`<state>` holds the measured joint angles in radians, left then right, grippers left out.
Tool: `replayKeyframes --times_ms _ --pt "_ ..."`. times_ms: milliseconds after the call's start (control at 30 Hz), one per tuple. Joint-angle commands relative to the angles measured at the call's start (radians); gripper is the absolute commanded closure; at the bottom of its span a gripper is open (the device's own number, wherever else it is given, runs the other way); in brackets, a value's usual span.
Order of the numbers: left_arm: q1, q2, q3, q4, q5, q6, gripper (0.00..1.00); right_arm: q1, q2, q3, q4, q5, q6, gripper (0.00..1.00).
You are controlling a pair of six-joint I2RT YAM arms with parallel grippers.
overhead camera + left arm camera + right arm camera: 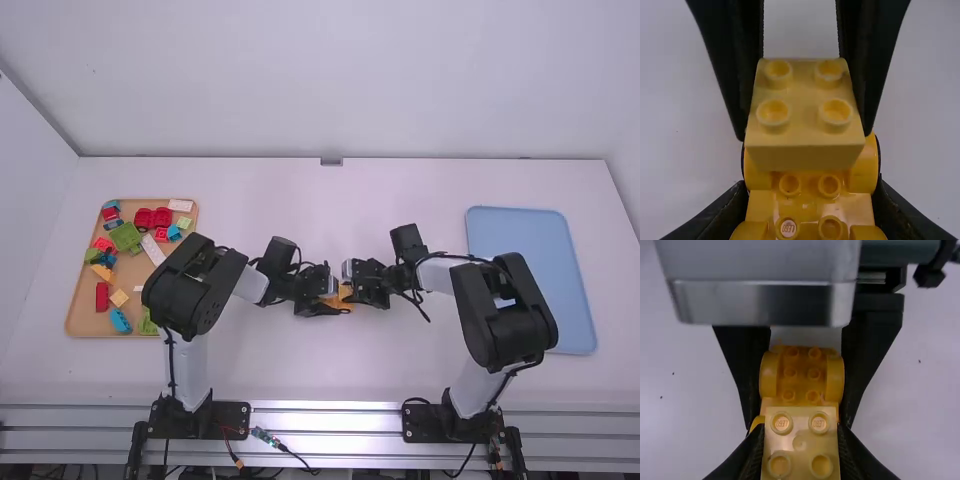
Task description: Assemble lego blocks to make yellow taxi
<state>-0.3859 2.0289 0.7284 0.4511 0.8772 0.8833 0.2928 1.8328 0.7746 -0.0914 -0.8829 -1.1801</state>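
Near the table's middle, my left gripper (pixel 322 297) and right gripper (pixel 360 284) face each other with the orange-yellow car body (pixel 342 296) between them. In the left wrist view, my left gripper (pixel 811 186) is shut on the car body (pixel 809 205), which has round side bulges and rows of studs. The right fingers hold a pale yellow two-by-two block (pixel 804 109), studs showing, over the body. In the right wrist view, my right gripper (pixel 801 436) is shut on that block (pixel 799 442), with the car body (pixel 801 374) beyond it. Whether block and body touch, I cannot tell.
A wooden tray (pixel 82 322) with several loose coloured blocks lies at the left, close to the left arm. At the right, behind and beside the right arm, lies a blue tray (pixel 545 270). The back wall stands beyond the table's far edge.
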Motion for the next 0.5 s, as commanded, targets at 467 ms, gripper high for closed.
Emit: replayKeyframes --times_ms 467 --pt "-0.02 0.052 -0.024 -0.006 -0.238 -0.013 0.98 0.042 -0.019 0.01 0.0 0.051 0.103 0.9"
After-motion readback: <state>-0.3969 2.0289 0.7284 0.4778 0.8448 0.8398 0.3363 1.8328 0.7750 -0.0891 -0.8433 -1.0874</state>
